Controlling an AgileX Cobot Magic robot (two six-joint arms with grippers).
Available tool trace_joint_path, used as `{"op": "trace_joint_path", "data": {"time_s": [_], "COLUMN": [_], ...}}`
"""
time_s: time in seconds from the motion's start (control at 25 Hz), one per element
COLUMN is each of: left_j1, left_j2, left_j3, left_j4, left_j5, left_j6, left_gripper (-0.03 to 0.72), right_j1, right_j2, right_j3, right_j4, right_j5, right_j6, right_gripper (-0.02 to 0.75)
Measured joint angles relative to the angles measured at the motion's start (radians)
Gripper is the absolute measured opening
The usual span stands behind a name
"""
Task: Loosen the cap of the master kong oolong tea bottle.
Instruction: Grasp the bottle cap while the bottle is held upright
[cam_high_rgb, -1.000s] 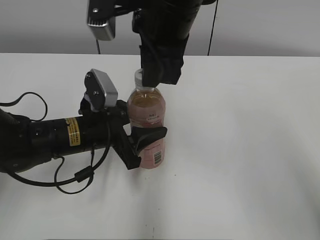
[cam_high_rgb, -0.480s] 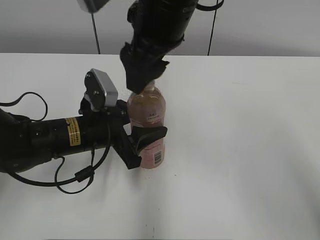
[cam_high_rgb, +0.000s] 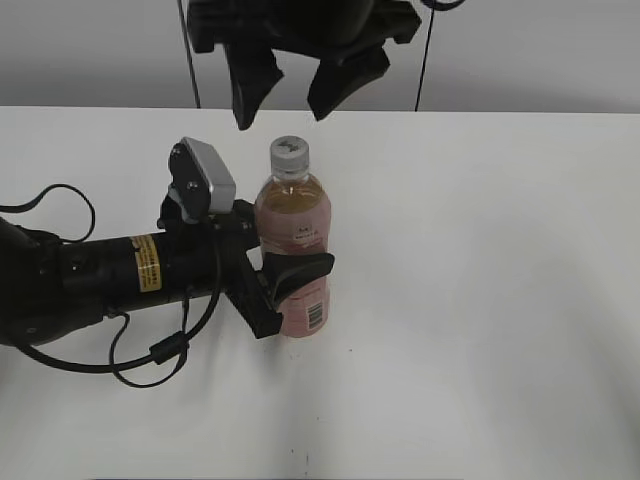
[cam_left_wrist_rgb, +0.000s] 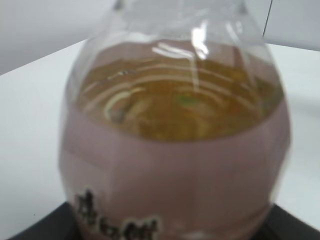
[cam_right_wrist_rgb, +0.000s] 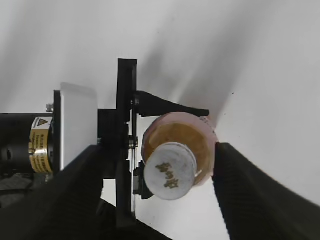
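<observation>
The master kong oolong tea bottle (cam_high_rgb: 295, 250) stands upright on the white table, filled with amber-pink tea, its barcode low on the label. Its white cap (cam_high_rgb: 289, 152) sits on the neck, uncovered. My left gripper (cam_high_rgb: 285, 275) is shut on the bottle's body from the left. The bottle fills the left wrist view (cam_left_wrist_rgb: 175, 150), where the jaws are mostly hidden. My right gripper (cam_high_rgb: 282, 85) hangs open above the cap, fingers spread and not touching it. In the right wrist view the cap (cam_right_wrist_rgb: 170, 171) lies between the open fingers (cam_right_wrist_rgb: 157, 192), above the bottle (cam_right_wrist_rgb: 179, 135).
The white table (cam_high_rgb: 480, 280) spreads to the right and front. The left arm's body and black cable (cam_high_rgb: 120, 290) lie along the table at the left. A grey wall and two dark cables stand behind.
My right gripper was shut on the cap, turned with it, then opened and rose off it. The cap now shows. The left gripper and bottle have not moved.
</observation>
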Motion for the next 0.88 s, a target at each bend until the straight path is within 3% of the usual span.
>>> {"op": "trace_joint_path", "data": {"time_s": [0.56,0.68,0.8,0.88], "left_j1": [0.0,0.0,0.0,0.0], "left_j2": [0.0,0.0,0.0,0.0], "left_j3": [0.0,0.0,0.0,0.0], "left_j4": [0.0,0.0,0.0,0.0], "left_j5": [0.0,0.0,0.0,0.0], "left_j6": [0.0,0.0,0.0,0.0], "left_gripper": [0.385,0.385,0.385,0.385], "right_j1": [0.0,0.0,0.0,0.0], "right_j2": [0.026,0.026,0.026,0.026], "right_j3": [0.048,0.049,0.049,0.049], "right_j4": [0.01,0.01,0.009,0.009], "right_j5": [0.001,0.001,0.003,0.003], "right_j6": [0.014,0.014,0.004,-0.027], "right_gripper": [0.468,0.403,0.287,0.272]}}
